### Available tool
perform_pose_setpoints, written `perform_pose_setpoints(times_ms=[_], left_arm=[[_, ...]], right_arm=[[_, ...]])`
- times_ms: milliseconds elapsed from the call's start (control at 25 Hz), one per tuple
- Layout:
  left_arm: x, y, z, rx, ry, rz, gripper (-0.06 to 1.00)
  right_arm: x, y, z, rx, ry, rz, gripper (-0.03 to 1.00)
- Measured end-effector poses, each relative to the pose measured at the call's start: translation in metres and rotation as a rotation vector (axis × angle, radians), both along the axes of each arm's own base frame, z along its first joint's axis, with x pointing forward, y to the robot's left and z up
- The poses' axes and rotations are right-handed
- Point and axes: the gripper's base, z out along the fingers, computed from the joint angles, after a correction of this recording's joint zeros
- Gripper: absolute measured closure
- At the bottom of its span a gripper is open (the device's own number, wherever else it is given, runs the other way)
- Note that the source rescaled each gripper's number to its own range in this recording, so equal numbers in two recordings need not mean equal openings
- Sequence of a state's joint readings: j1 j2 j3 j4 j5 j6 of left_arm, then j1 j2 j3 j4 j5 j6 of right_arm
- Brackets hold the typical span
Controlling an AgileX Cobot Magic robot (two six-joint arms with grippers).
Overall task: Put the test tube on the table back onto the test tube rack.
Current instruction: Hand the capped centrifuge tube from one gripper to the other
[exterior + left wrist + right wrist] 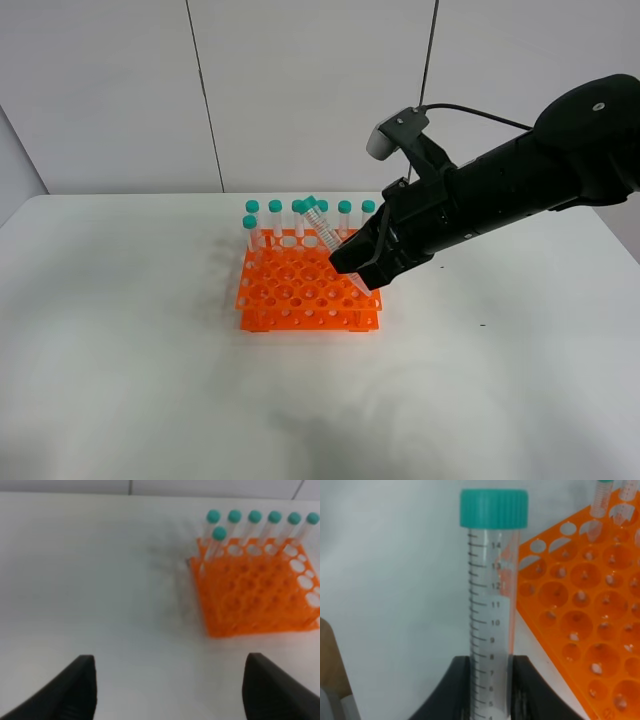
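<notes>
Right gripper [360,262] clamped on the test tube [325,232], above the test tube rack [300,290].
Held by its lower part, the tube leans toward 11 o'clock, off the table [120,350], over the rack's 3 o'clock side; its tip is visible. Lowered at this tilt, it would likely snag a hole's rim or knock the standing tubes [275,218] at 12 o'clock. Only graduations 5 to 14 are readable; no brand. Left gripper [170,690]: fingers wide apart, empty.

Seemingly eight tubes [275,222], one rack [300,292]
</notes>
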State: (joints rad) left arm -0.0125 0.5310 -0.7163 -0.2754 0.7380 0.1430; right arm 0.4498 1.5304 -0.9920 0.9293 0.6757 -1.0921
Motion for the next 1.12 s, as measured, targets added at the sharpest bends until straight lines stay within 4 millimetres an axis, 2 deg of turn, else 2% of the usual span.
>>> perform_pose_setpoints(times_ms=[200,360,440,600,800,1120], left_arm=[[0.073,-0.015,-0.011,-0.171,0.085,-0.085,-0.06],[0.117,-0.033,-0.032,-0.314,0.132,-0.207,-0.06],[0.131,-0.047,-0.041,-0.361,0.131,-0.286,-0.06],[0.146,-0.085,-0.058,-0.456,0.144,-0.387,-0.06],[0.154,-0.125,-0.078,-0.517,0.172,-0.449,-0.06],[0.169,-0.16,-0.081,-0.51,0.167,-0.543,-0.06]], right_arm=[[0.0,0.0,0.0,0.0,0.0,0.0,0.94],[0.0,0.0,0.0,0.0,-0.001,-0.001,0.94],[0.0,0.0,0.0,0.001,-0.001,-0.001,0.94],[0.001,0.0,0.0,0.002,-0.003,-0.005,0.94],[0.001,0.0,0.0,0.003,-0.003,-0.006,0.94],[0.0,0.0,0.0,0.005,0.0,-0.006,0.94]])
